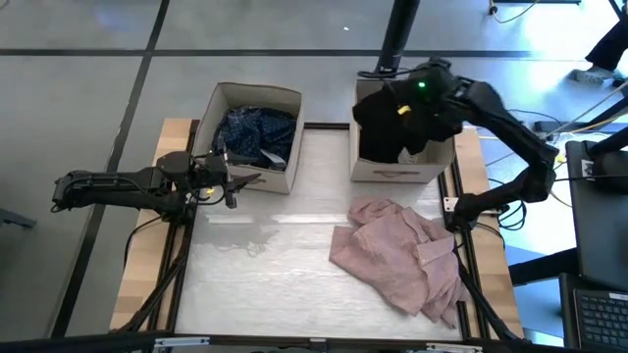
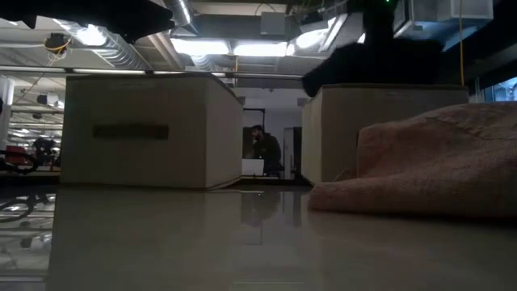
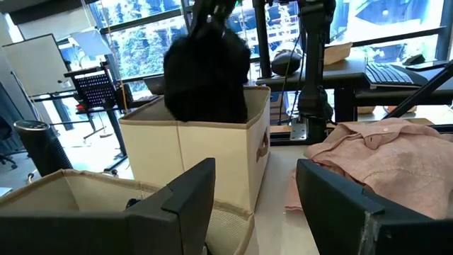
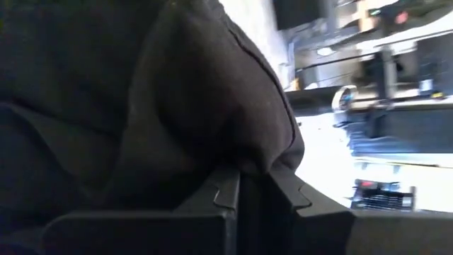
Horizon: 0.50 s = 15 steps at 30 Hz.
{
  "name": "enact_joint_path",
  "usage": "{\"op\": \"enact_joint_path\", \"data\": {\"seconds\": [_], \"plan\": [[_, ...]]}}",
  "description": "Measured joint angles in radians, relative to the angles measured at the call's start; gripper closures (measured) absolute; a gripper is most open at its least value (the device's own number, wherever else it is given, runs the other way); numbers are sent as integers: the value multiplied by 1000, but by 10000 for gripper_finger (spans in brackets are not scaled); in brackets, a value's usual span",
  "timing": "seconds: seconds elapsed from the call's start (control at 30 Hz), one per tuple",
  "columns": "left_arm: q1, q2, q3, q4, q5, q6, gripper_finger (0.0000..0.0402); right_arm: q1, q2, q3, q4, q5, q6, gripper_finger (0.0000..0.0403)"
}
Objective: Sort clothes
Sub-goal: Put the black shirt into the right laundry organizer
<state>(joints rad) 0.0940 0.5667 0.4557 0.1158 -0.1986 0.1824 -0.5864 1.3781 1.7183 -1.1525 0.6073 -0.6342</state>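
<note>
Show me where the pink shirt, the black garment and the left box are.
pink shirt [image 1: 397, 257], high view, middle of the crumpled heap.
black garment [image 1: 392, 123], high view, bunched cloth over the right box.
left box [image 1: 257, 178], high view, front wall.

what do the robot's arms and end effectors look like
Both arms are dark, jointed tubes with black cables running down by their bases. The right arm shows a small green light near its wrist. The left end effector has two flat, dark, blocky fingers. The right end effector has dark angular fingers with stepped edges.
</note>
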Motion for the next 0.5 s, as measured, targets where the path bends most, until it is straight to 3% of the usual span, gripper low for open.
{"op": "enact_joint_path", "data": {"seconds": [0.3, 0.5], "plan": [[0, 0, 0, 0, 0, -2, 213, -138, 1, -329, 249, -104, 6, 365], [0, 0, 0, 0, 0, 0, 213, -176, 1, -434, 257, -121, 42, 296]]}}
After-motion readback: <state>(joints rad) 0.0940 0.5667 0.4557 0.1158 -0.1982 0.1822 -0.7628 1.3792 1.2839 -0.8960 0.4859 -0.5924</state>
